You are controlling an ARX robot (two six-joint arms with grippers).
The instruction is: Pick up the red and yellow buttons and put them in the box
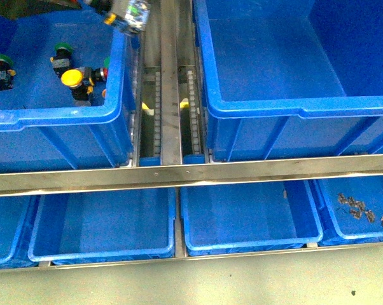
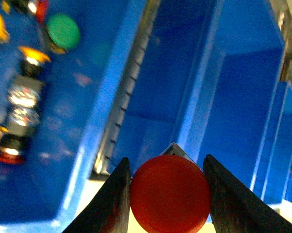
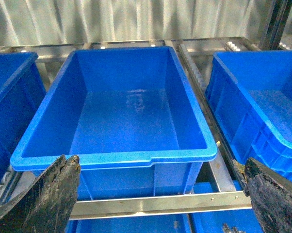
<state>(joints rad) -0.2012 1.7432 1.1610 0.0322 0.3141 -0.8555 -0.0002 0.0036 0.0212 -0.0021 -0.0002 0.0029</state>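
Left wrist view: what has the left gripper got?
— The red button, pinched by its cap between both black fingers, arm raised near the left crate wall, by the rails.
— And the other arm?
— Right gripper spread wide, facing the box; the yellow button lies in that left crate

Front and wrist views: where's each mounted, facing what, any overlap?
Front: on the body, looking down at button crate and box; only a blur up top, maybe an arm.
Left wrist: along the left claw, shut on the red button; crate beyond.
Right wrist: faces the box, framed by the open right claw.
Shared: front and left wrist both show the button crate.
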